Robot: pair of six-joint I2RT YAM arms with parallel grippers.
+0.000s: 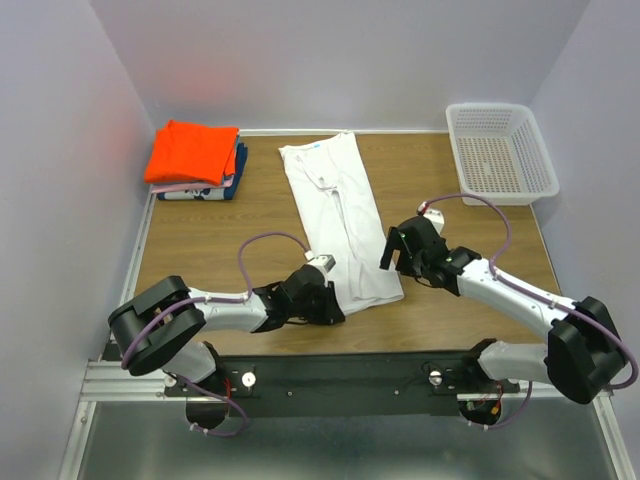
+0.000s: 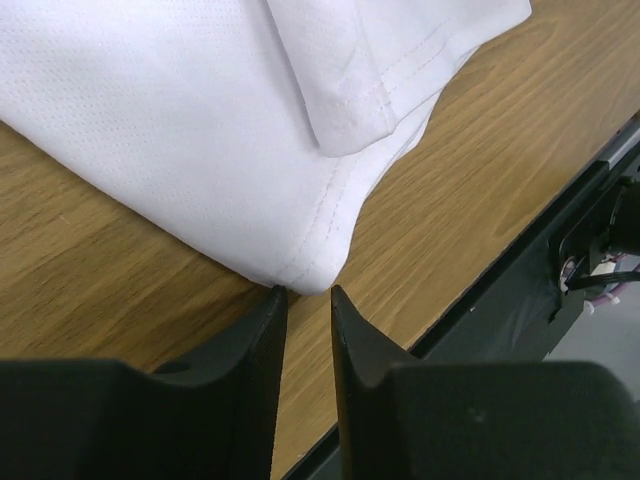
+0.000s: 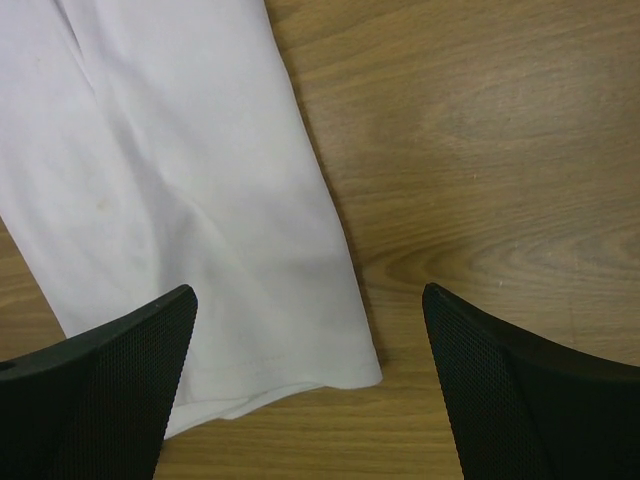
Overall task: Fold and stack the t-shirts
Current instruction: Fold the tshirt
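Left pincer [image 2: 303,300] first: its two black fingers stood close together with only a thin slot between them, and the rounded near-left hem corner of the white t-shirt [image 1: 335,215] sat right at the mouth of that slot. Whether the fingertips actually pinched the cloth we could not tell. We saw the right pincer [image 3: 308,292] spread wide and clamped on nothing, with one finger over the shirt's near-right hem and the other over bare wood. We counted two arms, two pincers, three shirts and one basket. The white t-shirt lay flat as a long narrow strip down the middle of the table [image 1: 210,240], its collar end far from the arms and its hem near them, between the two pincers. The orange t-shirt [image 1: 192,150] sat folded in the far left corner on top of the dark blue t-shirt [image 1: 232,180]. Only a thin edge of the blue one showed at the right and near sides. A pale strip along the near edge of that stack was too small for us to identify. The white mesh basket [image 1: 488,107] stood in the far right corner, well apart from all the shirts. From above, the left wrist covered the hem corner it had reached. The neck label [image 1: 316,147] was only a tiny bluish mark that we could not read.
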